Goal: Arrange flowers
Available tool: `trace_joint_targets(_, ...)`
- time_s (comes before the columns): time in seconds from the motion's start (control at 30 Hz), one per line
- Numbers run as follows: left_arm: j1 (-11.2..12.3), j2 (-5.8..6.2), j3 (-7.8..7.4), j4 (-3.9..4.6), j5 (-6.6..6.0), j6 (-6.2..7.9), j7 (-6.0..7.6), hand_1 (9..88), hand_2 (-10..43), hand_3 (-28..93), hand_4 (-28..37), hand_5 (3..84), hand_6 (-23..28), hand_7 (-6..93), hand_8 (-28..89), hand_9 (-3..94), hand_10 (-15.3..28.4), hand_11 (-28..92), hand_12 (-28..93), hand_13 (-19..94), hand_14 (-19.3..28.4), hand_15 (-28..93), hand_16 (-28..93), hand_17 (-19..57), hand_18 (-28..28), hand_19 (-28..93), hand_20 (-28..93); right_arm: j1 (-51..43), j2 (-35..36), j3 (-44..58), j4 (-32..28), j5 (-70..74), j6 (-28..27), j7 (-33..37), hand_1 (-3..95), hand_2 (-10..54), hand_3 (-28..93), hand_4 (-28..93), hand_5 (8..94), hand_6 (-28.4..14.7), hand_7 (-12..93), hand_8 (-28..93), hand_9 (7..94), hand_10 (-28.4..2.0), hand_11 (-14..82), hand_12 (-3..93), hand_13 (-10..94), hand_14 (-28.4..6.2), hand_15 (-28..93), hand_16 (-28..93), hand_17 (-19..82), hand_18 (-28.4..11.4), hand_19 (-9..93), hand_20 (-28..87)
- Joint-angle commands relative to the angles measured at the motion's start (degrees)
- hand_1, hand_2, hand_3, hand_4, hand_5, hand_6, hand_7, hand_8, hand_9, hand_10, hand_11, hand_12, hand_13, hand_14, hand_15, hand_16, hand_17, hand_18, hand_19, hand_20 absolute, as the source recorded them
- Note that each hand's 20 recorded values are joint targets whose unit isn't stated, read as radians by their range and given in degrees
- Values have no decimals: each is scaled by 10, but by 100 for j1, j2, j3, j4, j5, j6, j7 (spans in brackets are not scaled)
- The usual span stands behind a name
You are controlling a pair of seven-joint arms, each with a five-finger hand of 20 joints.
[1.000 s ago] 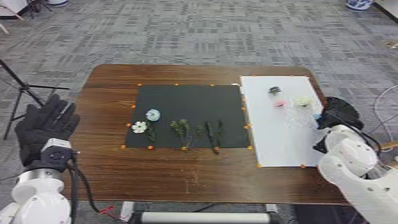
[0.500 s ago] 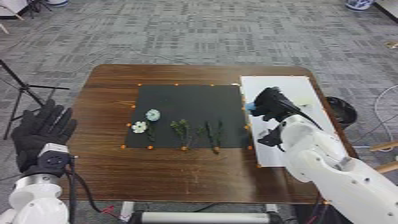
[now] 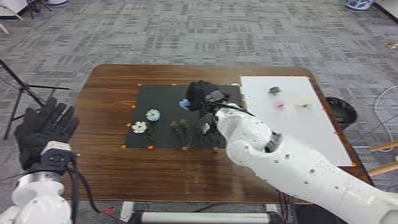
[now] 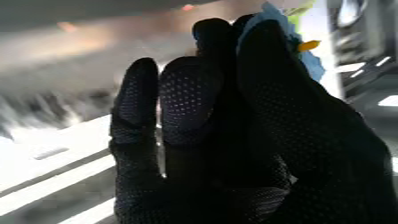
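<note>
The desk (image 3: 160,175) is brown wood with darker streaks, its left part bearing a black mat (image 3: 164,95), its right edge a white board (image 3: 311,132). Orange dots (image 3: 150,147) mark both. Against black: one white flower (image 3: 139,127), one pale blue flower (image 3: 153,115). Against white: one pink flower (image 3: 280,103), one pale yellow flower (image 3: 305,101). The right robot hand (image 3: 202,95), black with tiny pale dots, meets a light blue flower (image 3: 185,103), orange-yellow at its centre.

Your head view looks forward and down; your wrist view, close in, faces the right hand (image 3: 202,94), common to both.
</note>
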Motion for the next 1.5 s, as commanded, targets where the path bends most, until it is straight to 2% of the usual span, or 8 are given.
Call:
trace_joint_targets(0.03,-4,20,18,2,54,-51,-85,240,187,710,-283,378,94,100,-85,304,152,219,76,236,148,243,-58,-87,136,362,70,379,-198,-392,296,-663,113,316,590,-95,680,-267,764,13,276,9,786,-77,46,303,697,-64,645,367,317,-199,748,369)
trace_joint_targets(0.13,4,15,-3,-6,67,-55,-83,239,188,710,-283,386,97,97,-86,308,155,221,77,236,149,244,-58,-87,136,361,70,433,-161,-578,385,-990,191,305,588,-95,681,-268,763,14,275,1,782,-78,48,299,697,-65,644,368,315,-199,744,370)
trace_joint_targets(0.23,3,6,-7,-6,124,66,-91,239,189,710,-283,394,99,96,-84,310,156,222,76,236,149,244,-58,-87,136,361,70,442,-208,-755,596,-1349,403,220,586,-95,683,-265,764,14,275,-3,783,-78,50,297,693,-62,641,369,311,-200,739,371)
trace_joint_targets(0.3,17,-6,-20,-4,74,28,-87,239,190,710,-283,397,100,96,-84,311,156,222,76,237,150,248,-57,-87,136,361,70,428,-243,-788,621,-1330,188,202,584,-95,684,-265,767,16,276,-4,785,-78,52,297,695,-61,638,370,311,-200,738,371)
trace_joint_targets(0.7,-11,2,-32,0,77,-44,-125,238,192,710,-283,400,100,95,-83,314,159,219,75,237,151,251,-61,-86,135,361,71,261,-330,-681,447,-1083,-447,409,577,-95,687,-268,750,13,262,-11,758,-80,66,280,687,-62,604,384,303,-201,721,370)
trace_joint_targets(1.1,-58,-11,-8,37,69,-84,-174,238,194,708,-283,405,101,85,-83,318,161,216,74,235,153,251,-60,-87,135,362,71,203,-354,-598,229,-1067,-455,414,570,-95,696,-270,703,-1,241,-19,694,-88,124,218,669,-52,581,394,292,-202,712,360)
trace_joint_targets(1.23,-46,-10,-18,32,53,-98,-159,237,194,709,-283,409,103,81,-84,321,163,210,70,235,153,251,-60,-86,135,361,71,218,-324,-619,205,-1051,-548,474,549,-95,722,-271,690,-1,214,-28,658,-105,133,157,668,-43,549,406,289,-201,709,348)
trace_joint_targets(1.5,25,-27,-55,-7,29,-112,-146,236,194,710,-283,411,103,76,-83,322,161,209,67,235,153,250,-60,-86,134,361,71,145,-248,-577,72,-1043,-701,495,523,-95,735,-276,671,-4,172,-83,630,-119,117,144,665,-45,532,395,286,-201,705,338)
